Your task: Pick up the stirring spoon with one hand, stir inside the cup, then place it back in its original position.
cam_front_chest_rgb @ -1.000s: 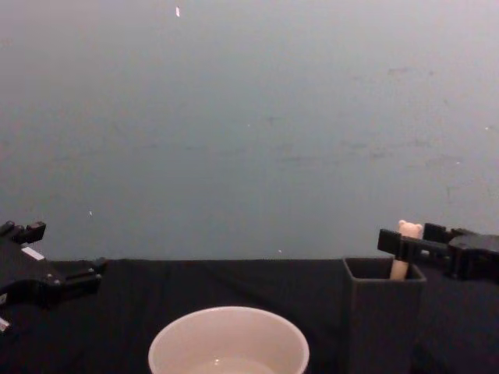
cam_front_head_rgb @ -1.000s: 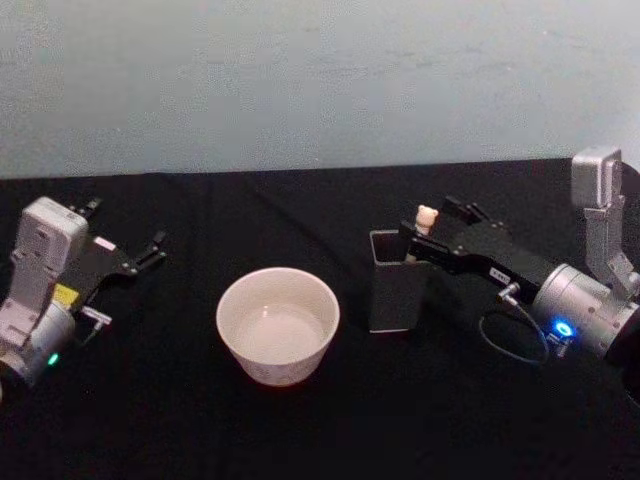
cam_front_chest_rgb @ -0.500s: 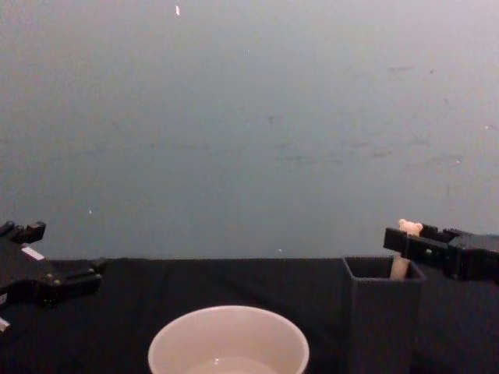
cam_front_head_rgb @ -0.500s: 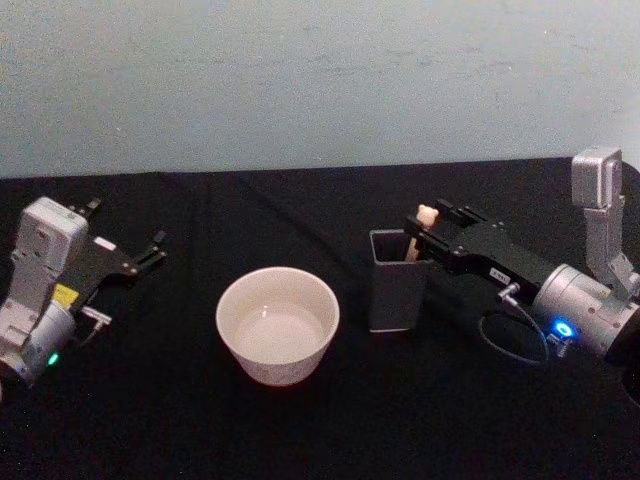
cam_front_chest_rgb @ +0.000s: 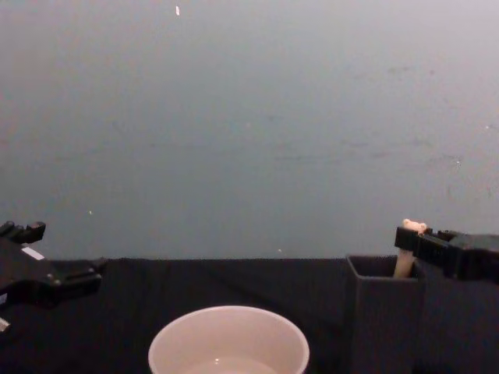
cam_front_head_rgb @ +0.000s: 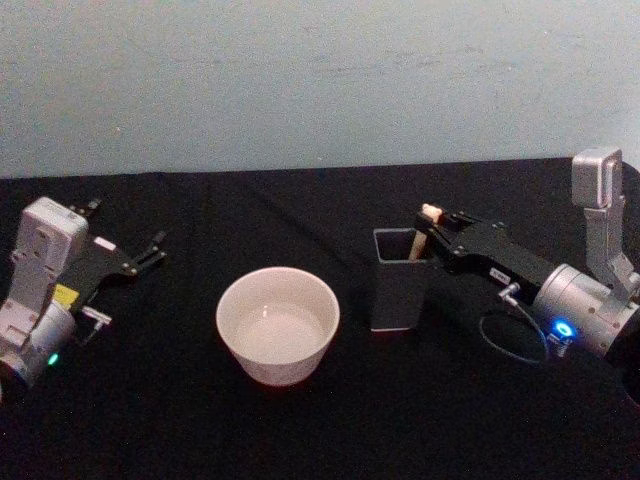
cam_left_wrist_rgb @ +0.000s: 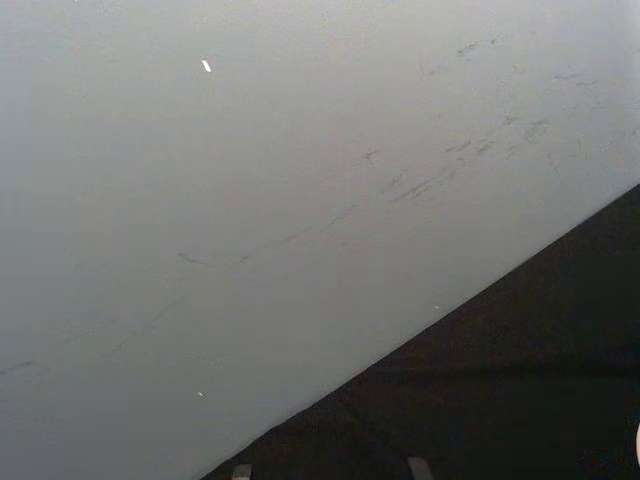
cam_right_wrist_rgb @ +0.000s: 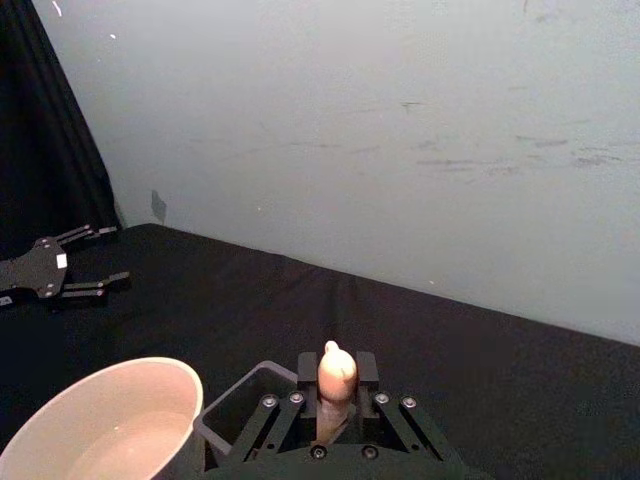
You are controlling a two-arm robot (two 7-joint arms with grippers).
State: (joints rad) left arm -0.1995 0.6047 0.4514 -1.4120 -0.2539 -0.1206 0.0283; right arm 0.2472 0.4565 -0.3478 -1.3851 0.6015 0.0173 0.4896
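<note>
**Status: R arm at holder, L arm parked.**

1. Spoon position. The stirring spoon (cam_right_wrist_rgb: 336, 370) stands in the dark grey square holder (cam_front_head_rgb: 397, 295), at the corner nearest the R arm. Only the bear-head top and upper handle show above the rim. Neck and bowl are hidden inside the holder.

2. Long axis. Approx. vertical, with the top leaning slightly toward the R arm side, as seen in the chest view.

3. R jaws. The right gripper (cam_front_head_rgb: 437, 230) reaches in level from the robot's right, approx. perpendicular to the handle. In the right wrist view the jaws sit one on each side of the handle, just below the bear head, with no gap visible. Read as pinching the handle.

4. L jaws. The left gripper (cam_front_head_rgb: 155, 250) hangs over the far left of the tabletop (cam_front_head_rgb: 200, 420), jaws spread, holding nothing, well apart from all task items.

5. Key relation. The cup (cam_front_head_rgb: 275, 365) sits to the holder's left, near it but not touching, between the holder and the L gripper. From the R jaws the cup lies beyond the holder, so the holder wall stands between spoon and cup.

6. Judgement. Any exit must follow the handle axis, i.e. straight up, until the bowl clears the rim. A sideways pull before that would prob. drag or tip the holder. R arm is much the nearer and is the working arm.
</note>
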